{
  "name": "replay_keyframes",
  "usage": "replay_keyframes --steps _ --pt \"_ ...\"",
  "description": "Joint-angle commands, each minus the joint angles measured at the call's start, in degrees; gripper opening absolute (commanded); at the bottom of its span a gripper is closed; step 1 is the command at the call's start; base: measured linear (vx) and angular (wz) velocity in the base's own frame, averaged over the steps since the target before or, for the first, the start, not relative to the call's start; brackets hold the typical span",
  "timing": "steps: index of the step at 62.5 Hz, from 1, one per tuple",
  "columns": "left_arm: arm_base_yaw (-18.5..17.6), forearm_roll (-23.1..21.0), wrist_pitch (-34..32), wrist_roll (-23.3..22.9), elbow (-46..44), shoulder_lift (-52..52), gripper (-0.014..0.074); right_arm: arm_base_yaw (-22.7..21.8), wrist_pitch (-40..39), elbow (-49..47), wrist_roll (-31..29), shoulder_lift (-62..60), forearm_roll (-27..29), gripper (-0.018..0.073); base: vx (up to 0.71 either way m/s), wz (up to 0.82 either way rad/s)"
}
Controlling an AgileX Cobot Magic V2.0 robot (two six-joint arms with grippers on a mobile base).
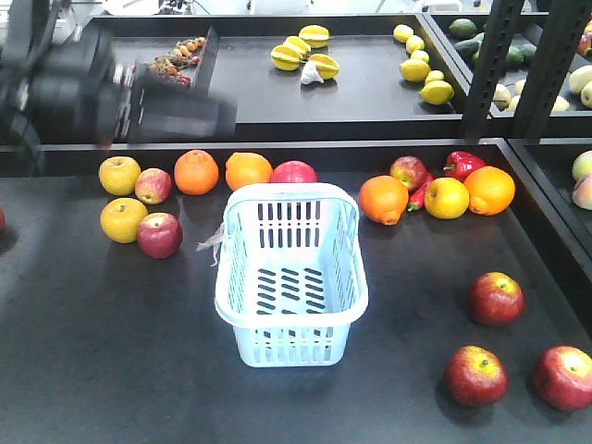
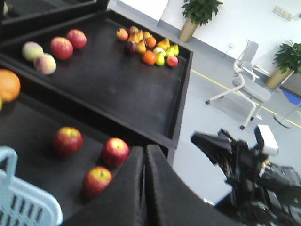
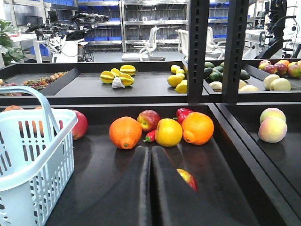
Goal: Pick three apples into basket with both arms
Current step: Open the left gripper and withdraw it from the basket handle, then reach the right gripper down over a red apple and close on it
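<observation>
At the upper left of the front view, the left arm (image 1: 111,92) hangs blurred above the table (image 1: 92,370), stretched level toward the right. The left gripper (image 2: 144,151) has its fingers pressed together on nothing. The right gripper (image 3: 150,153), likewise closed and bare, sits low over the table, with an apple (image 3: 187,179) peeking past its right finger. The three apples (image 1: 476,375) lie near the table's right front corner, well apart from the basket (image 1: 291,314), which stands empty in the middle.
</observation>
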Motion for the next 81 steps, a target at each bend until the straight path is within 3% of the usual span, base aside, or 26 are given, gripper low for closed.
replay_keyframes --steps 1,9,20,29,38,49,65,81 --pt "-0.07 0.11 -7.65 2.94 7.6 -8.05 -0.0008 -0.38 -4.08 0.76 -0.02 -0.62 -0.59 -0.0001 0.0 0.0" --pt "-0.07 0.11 -3.02 6.6 21.76 -17.79 -0.0008 -0.38 -4.08 0.76 -0.02 -0.62 -0.59 -0.0001 0.0 0.0" --pt "-0.07 0.11 15.23 8.83 40.43 -31.08 -0.0008 -0.38 -4.0 0.76 -0.02 -0.62 -0.59 -0.0001 0.0 0.0" --pt "-0.07 -0.67 30.52 7.6 53.5 -41.81 -0.0008 -0.38 -4.0 0.76 -0.02 -0.62 -0.59 -0.0001 0.0 0.0" --pt "-0.07 -1.27 39.15 5.57 61.28 -51.12 -0.0008 -0.38 -4.0 0.76 -0.02 -0.62 -0.59 -0.0001 0.0 0.0" --pt "-0.07 -1.61 41.44 5.34 64.16 -59.16 -0.0008 -0.38 -5.39 0.76 -0.02 -0.62 -0.59 -0.0001 0.0 0.0" --pt "-0.07 -1.61 41.82 5.39 64.16 -60.73 -0.0008 -0.38 -6.28 0.76 0.88 -0.62 0.19 -0.0001 0.0 0.0" --pt "-0.07 -1.61 41.63 5.39 64.16 -60.73 -0.0008 -0.33 -15.87 0.76 18.4 -0.62 16.61 -0.0001 0.0 0.0"
